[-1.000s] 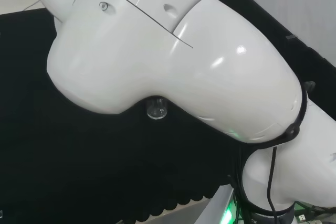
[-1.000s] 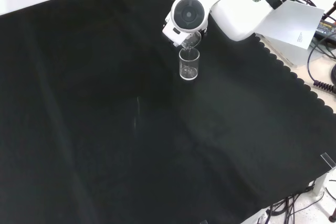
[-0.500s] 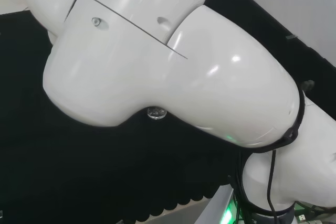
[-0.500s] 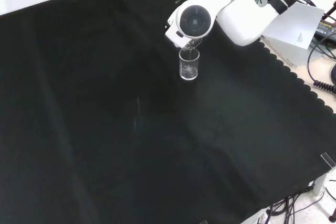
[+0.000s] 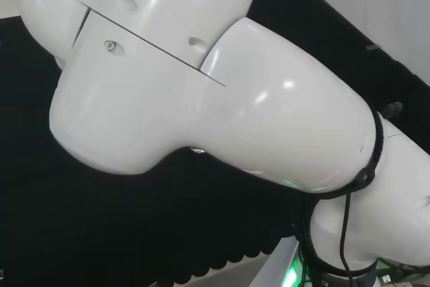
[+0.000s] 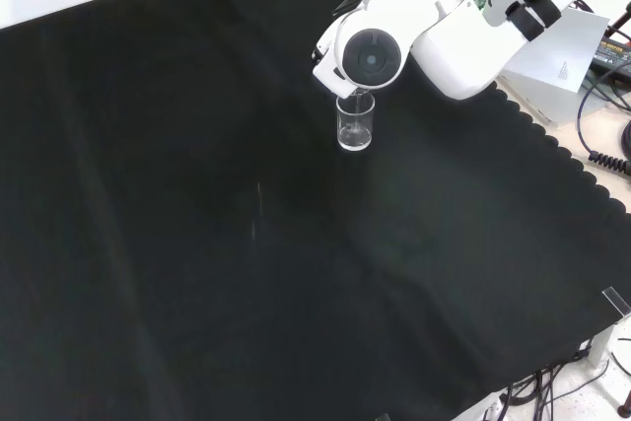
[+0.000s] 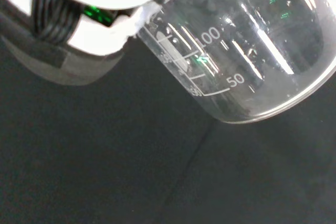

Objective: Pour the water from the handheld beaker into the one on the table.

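Note:
The handheld beaker (image 7: 239, 51) is clear glass with printed volume marks and lies steeply tilted in the wrist view. A white and grey part of the hand (image 7: 89, 35) presses against its wall near the rim, so the hand holds it. In the front view the table beaker (image 6: 355, 125) stands upright on the black cloth, directly below the arm's white link with the round grey cap (image 6: 372, 58), which hides the hand and the held beaker. In the head view the arm's big links (image 5: 201, 85) cover the work spot, and a sliver of glass (image 5: 197, 150) peeks out beneath them.
The black cloth (image 6: 246, 244) stretches wide to the left and front of the table beaker in the front view. Its scalloped edge (image 6: 567, 160) runs down the right side, with a white box (image 6: 552, 46) and cables (image 6: 611, 150) beyond it.
The arm's link has sunk lower and to the right in the front view, closing onto the table beaker's rim. In the head view it now covers nearly all of the glass below.

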Robot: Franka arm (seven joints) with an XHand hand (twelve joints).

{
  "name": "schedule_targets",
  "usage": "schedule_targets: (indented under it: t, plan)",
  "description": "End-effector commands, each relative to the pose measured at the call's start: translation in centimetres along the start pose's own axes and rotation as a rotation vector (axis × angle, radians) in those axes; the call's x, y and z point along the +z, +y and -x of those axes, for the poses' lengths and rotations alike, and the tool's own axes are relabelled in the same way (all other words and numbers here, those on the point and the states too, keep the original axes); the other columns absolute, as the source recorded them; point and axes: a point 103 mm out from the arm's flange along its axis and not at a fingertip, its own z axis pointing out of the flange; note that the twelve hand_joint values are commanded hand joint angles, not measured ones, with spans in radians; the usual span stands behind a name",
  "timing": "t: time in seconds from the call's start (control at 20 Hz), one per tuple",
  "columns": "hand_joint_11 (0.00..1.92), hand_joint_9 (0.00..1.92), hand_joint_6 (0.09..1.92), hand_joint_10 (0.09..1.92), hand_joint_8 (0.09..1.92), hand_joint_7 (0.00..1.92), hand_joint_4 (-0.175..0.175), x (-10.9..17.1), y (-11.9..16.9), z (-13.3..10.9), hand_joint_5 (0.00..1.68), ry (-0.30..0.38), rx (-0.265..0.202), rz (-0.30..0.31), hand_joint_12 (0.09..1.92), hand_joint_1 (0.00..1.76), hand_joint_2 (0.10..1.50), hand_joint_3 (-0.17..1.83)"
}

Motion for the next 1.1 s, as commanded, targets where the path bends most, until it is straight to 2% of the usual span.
schedule_targets:
  t: [0.05,0.8,0.95,1.1]
  plan:
    - [1.5,1.9,0.45,0.09,0.12,1.82,-0.09,-0.2,0.1,-0.1,1.38,-0.016,0.009,-0.021,0.52,1.2,0.67,0.57]
    - [1.5,1.9,0.45,0.09,0.12,1.82,-0.08,-0.7,0.1,-0.1,1.37,-0.02,0.014,-0.041,0.52,1.2,0.67,0.57]
    - [1.5,1.9,0.45,0.09,0.12,1.82,-0.078,-0.3,0.1,0.0,1.37,0.022,0.005,-0.007,0.52,1.2,0.67,0.57]
    - [1.5,1.9,0.45,0.09,0.12,1.82,-0.076,0.5,-0.2,0.7,1.37,0.125,-0.019,0.067,0.52,1.2,0.67,0.57]
